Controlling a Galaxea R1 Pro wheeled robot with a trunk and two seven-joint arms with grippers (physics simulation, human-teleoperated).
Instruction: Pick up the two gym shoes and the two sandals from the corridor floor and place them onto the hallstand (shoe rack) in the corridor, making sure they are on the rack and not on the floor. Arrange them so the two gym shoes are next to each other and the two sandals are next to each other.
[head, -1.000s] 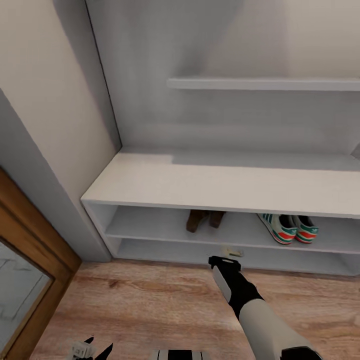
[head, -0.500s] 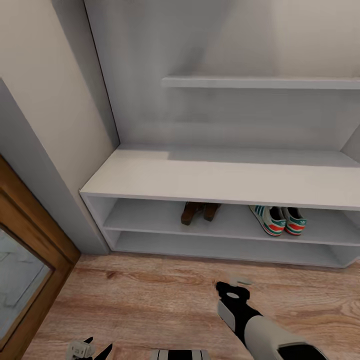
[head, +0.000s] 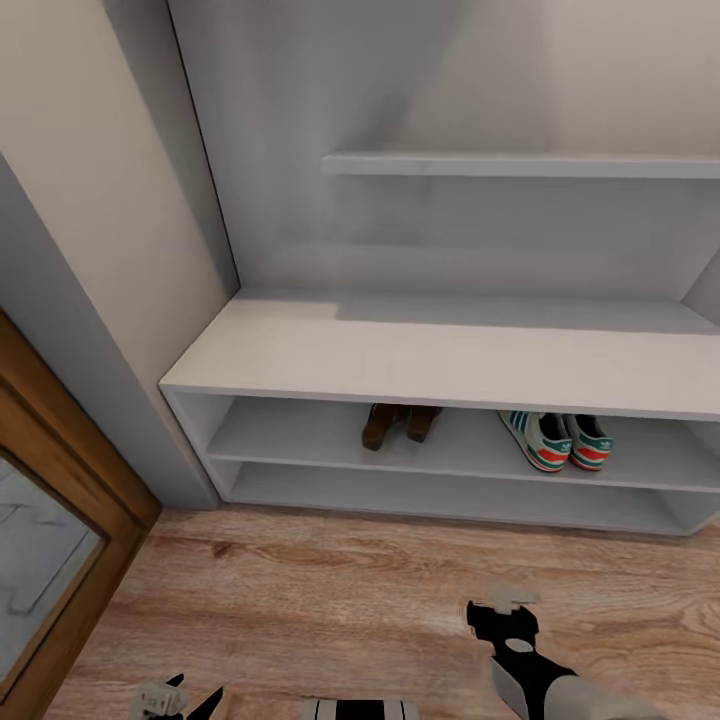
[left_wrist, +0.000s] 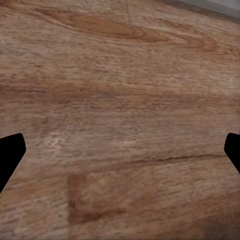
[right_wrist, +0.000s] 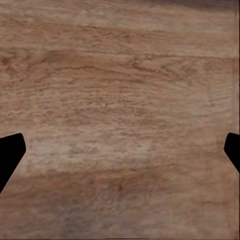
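Note:
The two gym shoes (head: 558, 440) stand side by side on the upper open shelf of the light grey hallstand (head: 300, 355), toward its right. On the same shelf, nearer the middle, the two brown sandals (head: 398, 424) rest together. My right gripper (head: 510, 600) hovers over the corridor floor (head: 300, 590) in front of the rack, clear of the shelf; in the right wrist view its fingertips (right_wrist: 11, 150) stand wide apart with bare planks between them. My left gripper (head: 178, 697) hangs low at the bottom edge, open over the floor, its fingertips (left_wrist: 11, 150) far apart.
A floating grey shelf (head: 520, 165) hangs above the bench. A beige wall (head: 90, 200) closes the left side. A wood-framed mirrored door (head: 50, 540) stands at lower left. The lower shelf (head: 440, 495) holds nothing.
My right arm has drawn back from the shelf's front edge toward me, over the floor. The shoes and sandals have stayed put. The camera shifted slightly a second ago.

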